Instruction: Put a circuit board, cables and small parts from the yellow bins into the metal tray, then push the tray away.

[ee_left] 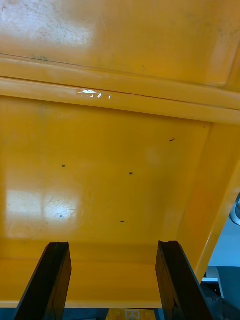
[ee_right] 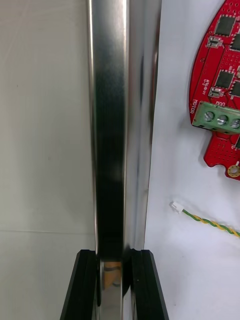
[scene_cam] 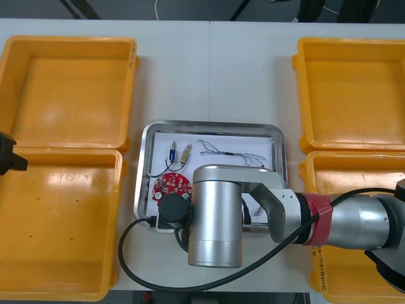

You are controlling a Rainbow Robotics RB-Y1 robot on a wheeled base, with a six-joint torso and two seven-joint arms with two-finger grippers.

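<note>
metal tray being clamped

the metal tray (scene_cam: 279,135), carrying a circuit board (scene_cam: 172,185) and cables (scene_cam: 218,151), is sitting mid-table. the right gripper (ee_right: 114,256) is squeezing its near rim. the left gripper (ee_left: 112,246) is hanging, fingers spread, over a yellow bin (ee_left: 120,150).

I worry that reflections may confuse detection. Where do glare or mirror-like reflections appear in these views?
Right wrist view: the rim of the metal tray, clamped by the right gripper, mirrors dark and bright bands. Left wrist view: a white glint on the rim of the yellow bin and light patches on its floor, beyond the open left gripper. Front view: the tray's rim shines pale.
</note>
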